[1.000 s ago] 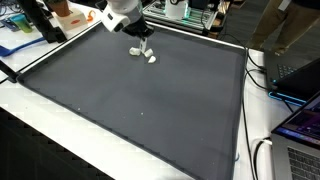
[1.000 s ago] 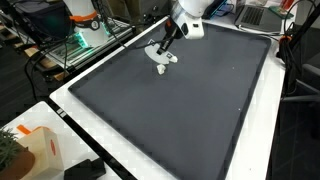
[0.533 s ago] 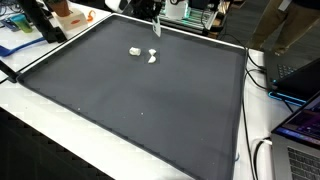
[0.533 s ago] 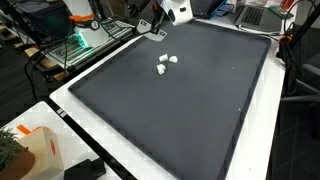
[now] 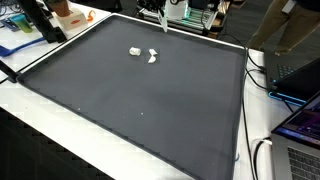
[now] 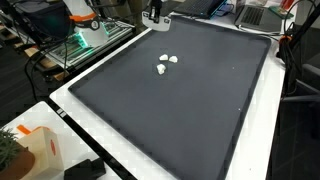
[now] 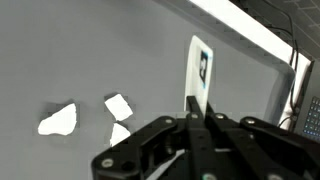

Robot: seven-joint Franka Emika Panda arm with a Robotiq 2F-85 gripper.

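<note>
Now, having risen off the small white crumpled scraps lying upper-centre on the dark grey mat, the black claw is hanging at the top edge in both exterior views, pinching fully shut on a thin white dark-marked strip.

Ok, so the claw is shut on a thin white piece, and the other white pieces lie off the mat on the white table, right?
Not quite. The claw is shut on a thin white piece, but the other white pieces lie on the dark mat, not on the white table. Both exterior views show it.
</note>
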